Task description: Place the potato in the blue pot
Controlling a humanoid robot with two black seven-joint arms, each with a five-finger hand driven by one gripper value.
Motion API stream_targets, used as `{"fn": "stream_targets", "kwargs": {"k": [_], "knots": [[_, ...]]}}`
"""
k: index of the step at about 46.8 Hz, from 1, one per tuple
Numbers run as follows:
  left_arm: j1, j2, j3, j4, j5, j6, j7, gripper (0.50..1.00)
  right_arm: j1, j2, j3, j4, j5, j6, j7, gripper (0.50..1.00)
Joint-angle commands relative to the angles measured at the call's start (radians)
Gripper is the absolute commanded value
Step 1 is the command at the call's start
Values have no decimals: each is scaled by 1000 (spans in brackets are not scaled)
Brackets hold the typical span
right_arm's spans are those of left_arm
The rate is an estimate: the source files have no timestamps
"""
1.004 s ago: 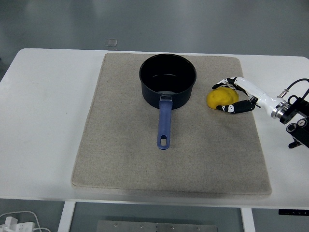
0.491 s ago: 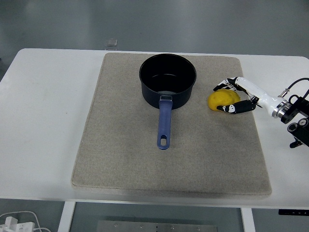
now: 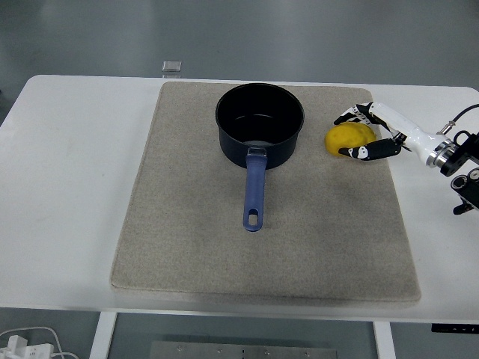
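I see my right hand (image 3: 364,134) clamped around one potato (image 3: 349,137), hiding its far side, at 3 o'clock of one blue pot (image 3: 260,124).

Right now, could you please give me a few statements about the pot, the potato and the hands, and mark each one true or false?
1. The potato is inside the pot. False: it is outside, to the pot's right, over the mat.
2. The right hand has its fingers closed around the potato. True.
3. The pot's handle points toward the table's near edge. True.
4. The pot already holds another vegetable. False: it looks empty.
5. The left hand is gripping the handle. False: no left hand is in view.
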Motion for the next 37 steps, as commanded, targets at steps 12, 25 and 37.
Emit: {"fn": "stream_targets", "kwargs": {"k": [12,25,37], "knots": [[-1,0,1,-3,0,0,0,999,100,5,0,0,1,25,0,500],[-1,0,-1,-4,2,0,0,999,163,60,9,0,2,23,-43,500],[-1,0,-3,-9,3,-2,0,999,206,172,12,-20,-1,12,-60,500]]}}
